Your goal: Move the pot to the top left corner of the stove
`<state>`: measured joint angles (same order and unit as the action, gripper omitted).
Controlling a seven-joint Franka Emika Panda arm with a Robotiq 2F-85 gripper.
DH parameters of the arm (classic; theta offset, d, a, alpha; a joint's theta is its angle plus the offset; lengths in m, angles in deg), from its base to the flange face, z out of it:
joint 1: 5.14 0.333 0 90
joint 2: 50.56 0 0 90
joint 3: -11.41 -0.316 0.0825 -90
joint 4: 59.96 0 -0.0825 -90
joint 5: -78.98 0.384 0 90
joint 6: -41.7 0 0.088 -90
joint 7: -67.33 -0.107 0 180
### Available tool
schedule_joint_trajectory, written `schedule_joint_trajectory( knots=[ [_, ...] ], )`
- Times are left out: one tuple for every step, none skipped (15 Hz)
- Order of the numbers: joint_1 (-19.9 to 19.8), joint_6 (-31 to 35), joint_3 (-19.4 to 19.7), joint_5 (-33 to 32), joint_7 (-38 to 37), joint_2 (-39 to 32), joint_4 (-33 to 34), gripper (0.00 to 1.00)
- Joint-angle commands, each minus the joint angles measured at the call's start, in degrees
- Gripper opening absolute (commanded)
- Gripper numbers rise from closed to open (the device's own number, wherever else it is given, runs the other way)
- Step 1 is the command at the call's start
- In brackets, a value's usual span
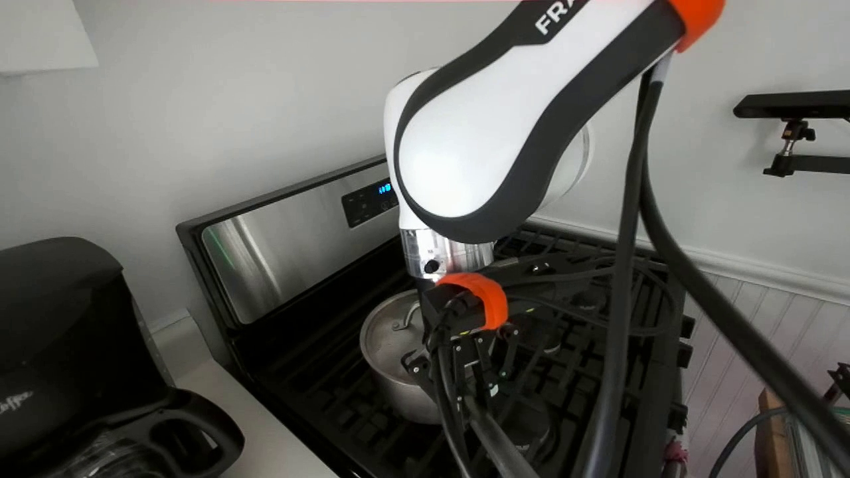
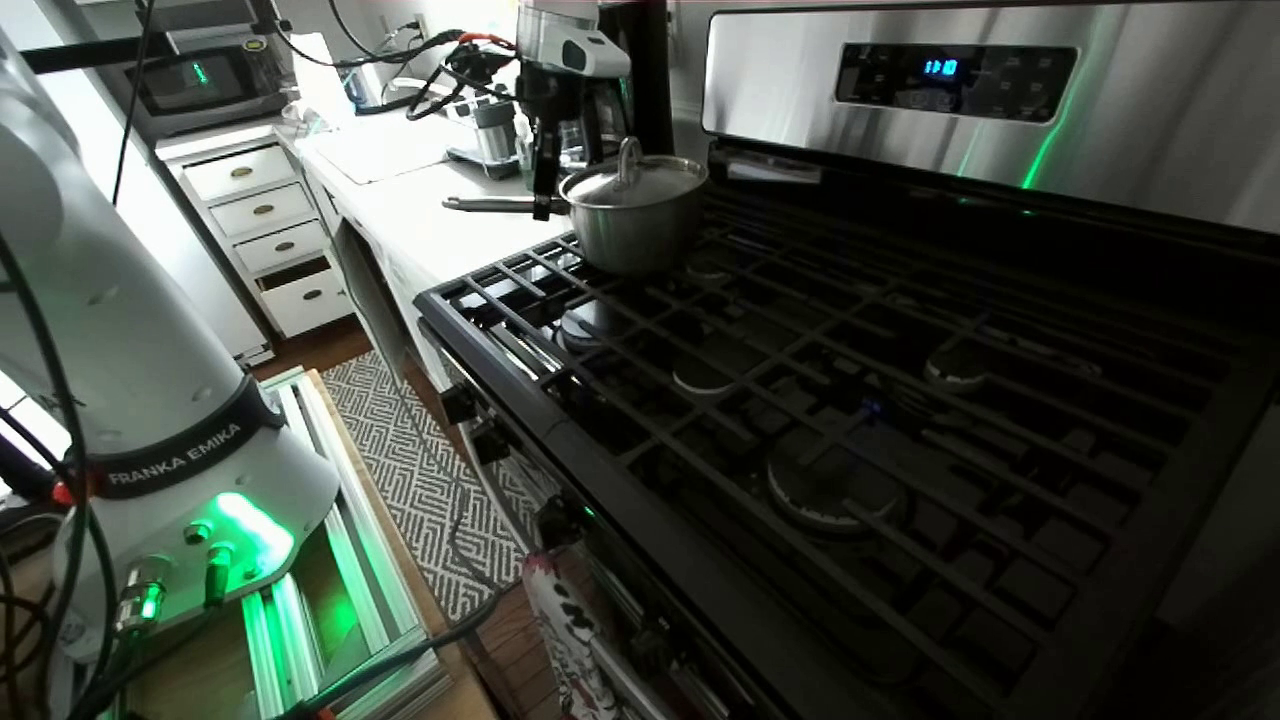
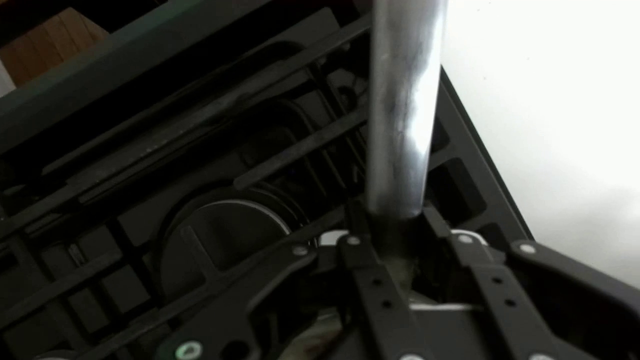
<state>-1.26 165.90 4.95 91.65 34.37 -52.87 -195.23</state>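
Observation:
The pot is a round steel saucepan with a domed lid. It shows in both exterior views (image 1: pixel 398 392) (image 2: pixel 640 235), upright over the rear grates at the counter-side end of the stove (image 2: pixel 700 440). I cannot tell whether its base rests on the grate. My gripper (image 3: pixel 395 220) has a finger on each side of the pot's long handle (image 3: pixel 406 110) and looks shut on it. In an exterior view, the gripper (image 2: pixel 545 205) hangs down at the handle near the pot wall. In an exterior view, the handle shows, running from the fingers toward the bottom edge.
The steel back panel (image 2: pixel 770 70) with a blue display rises behind the pot. A black coffee maker (image 1: pixel 60 332) stands on the white counter (image 2: pixel 400 210) beside the stove. Loose cables (image 1: pixel 624 299) hang from the arm. A towel (image 2: pixel 570 640) hangs at the stove's front.

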Motion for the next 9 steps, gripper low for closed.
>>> schedule_joint_trajectory(
  knots=[
    [0.4, -0.3, 0.9, -0.8, 1.1, -3.1, 3.6, 0.07],
    [0.5, -0.3, 1.0, -0.4, 1.4, -3.0, 3.6, 0.07],
    [0.5, -0.3, 1.0, -0.4, 1.2, -3.0, 3.7, 0.22],
    [0.6, -0.5, 1.0, -0.4, 1.1, -3.0, 3.7, 0.53],
    [0.6, -0.5, 1.0, -0.3, 1.1, -2.9, 3.8, 0.55],
    [0.7, -0.5, 1.0, -0.3, 1.1, -2.9, 3.8, 0.59],
    [0.7, -0.5, 1.0, -0.4, 1.2, -2.7, 3.7, 0.67],
    [0.7, -0.5, 1.0, -0.4, 1.1, -2.4, 3.7, 0.73],
    [0.7, -0.5, 1.0, -0.4, 1.1, -2.0, 3.6, 0.81]
  ],
)
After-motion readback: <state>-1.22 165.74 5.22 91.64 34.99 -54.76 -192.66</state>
